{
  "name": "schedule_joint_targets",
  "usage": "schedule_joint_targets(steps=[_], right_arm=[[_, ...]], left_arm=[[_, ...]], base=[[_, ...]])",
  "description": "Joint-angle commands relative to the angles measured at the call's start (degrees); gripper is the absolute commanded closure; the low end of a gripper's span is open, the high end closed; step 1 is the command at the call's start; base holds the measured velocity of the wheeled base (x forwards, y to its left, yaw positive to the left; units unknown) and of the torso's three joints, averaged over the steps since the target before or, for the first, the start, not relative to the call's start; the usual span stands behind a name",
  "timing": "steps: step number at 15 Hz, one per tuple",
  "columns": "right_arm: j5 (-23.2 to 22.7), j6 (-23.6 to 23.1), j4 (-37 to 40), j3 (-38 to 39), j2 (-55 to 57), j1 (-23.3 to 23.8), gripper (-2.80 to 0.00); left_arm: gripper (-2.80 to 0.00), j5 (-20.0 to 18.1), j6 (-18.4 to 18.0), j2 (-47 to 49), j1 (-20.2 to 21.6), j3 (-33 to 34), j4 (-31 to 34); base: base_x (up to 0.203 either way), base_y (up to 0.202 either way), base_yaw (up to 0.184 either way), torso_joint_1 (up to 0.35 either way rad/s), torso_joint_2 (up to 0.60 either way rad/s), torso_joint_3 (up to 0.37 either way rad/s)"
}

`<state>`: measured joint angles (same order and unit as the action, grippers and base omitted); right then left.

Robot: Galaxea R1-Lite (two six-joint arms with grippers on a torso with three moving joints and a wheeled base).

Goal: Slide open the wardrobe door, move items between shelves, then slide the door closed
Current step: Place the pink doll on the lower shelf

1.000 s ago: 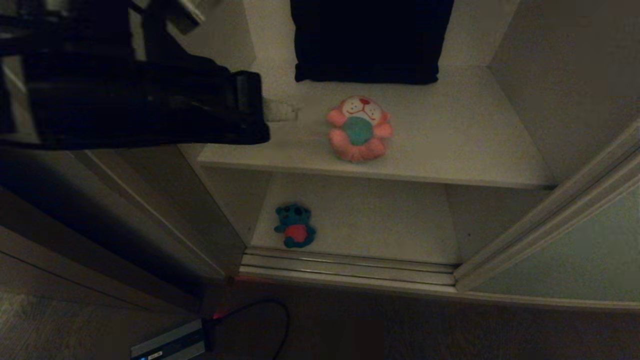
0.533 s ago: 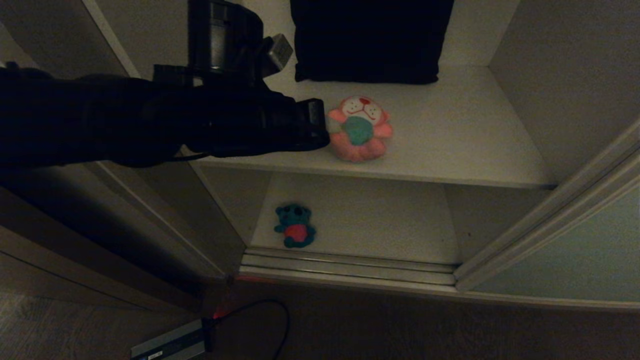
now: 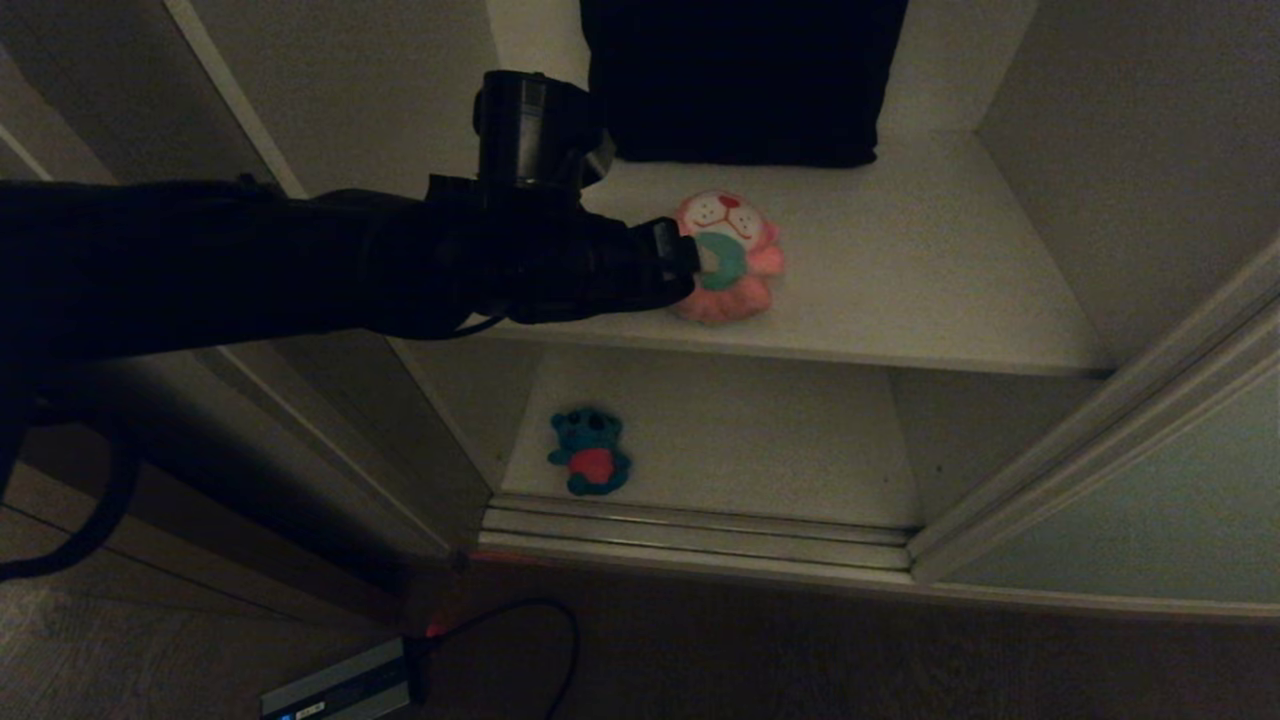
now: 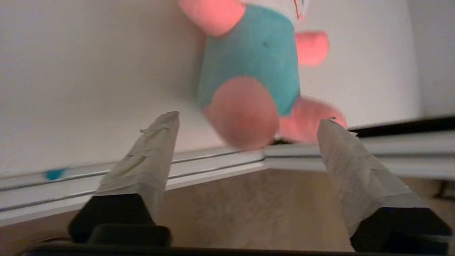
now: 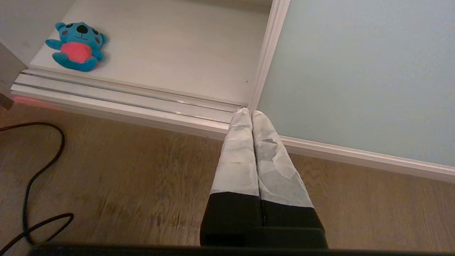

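Upper shelf (image 3: 900, 300), pink plush (image 3: 735, 255), left hand (image 4: 249, 122) spread

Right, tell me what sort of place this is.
Probably a bedroom or dressing area: a built-in wardrobe with a pale grey-green sliding door, off-white shelves holding a dark folded cloth, above brown wood flooring.

Nothing to read here: no lettering, label, brand mark or number shows anywhere in these views, neither on the wardrobe nor on the things inside it.
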<state>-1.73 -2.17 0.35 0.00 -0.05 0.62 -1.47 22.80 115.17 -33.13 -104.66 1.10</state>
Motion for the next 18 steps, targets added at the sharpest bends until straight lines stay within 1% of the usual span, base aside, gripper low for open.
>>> schedule_joint_targets(steps=[1, 3, 5, 7, 12, 18], right_arm=[[0.0, 0.0, 0.0, 0.2, 0.0, 0.0, 0.00], [0.0, 0.0, 0.0, 0.3, 0.0, 0.0, 0.00], [0.0, 0.0, 0.0, 0.2, 0.0, 0.0, 0.00], [0.0, 0.0, 0.0, 0.2, 0.0, 0.0, 0.00], [0.0, 0.0, 0.0, 0.2, 0.0, 0.0, 0.00], [0.0, 0.0, 0.0, 0.2, 0.0, 0.0, 0.00]], left_arm=[[-2.80, 0.0, 2.4, 2.6, 0.0, -3.1, 0.1], [-2.80, 0.0, 3.4, 4.5, 0.0, -5.8, -0.7], [-2.80, 0.0, 3.7, 6.0, 0.0, -6.0, -3.3], [-2.80, 0.0, 4.7, 6.8, 0.0, -6.0, -5.6], [-2.80, 0.0, 4.9, 8.5, 0.0, -6.1, -6.2], [-2.80, 0.1, 4.7, 9.5, 0.0, -6.2, -10.5]], base=[[0.000, 0.000, 0.000, 0.000, 0.00, 0.000], [0.000, 0.000, 0.000, 0.000, 0.00, 0.000], [0.000, 0.000, 0.000, 0.000, 0.00, 0.000], [0.000, 0.000, 0.000, 0.000, 0.00, 0.000], [0.000, 0.000, 0.000, 0.000, 0.00, 0.000], [0.000, 0.000, 0.000, 0.000, 0.00, 0.000]])
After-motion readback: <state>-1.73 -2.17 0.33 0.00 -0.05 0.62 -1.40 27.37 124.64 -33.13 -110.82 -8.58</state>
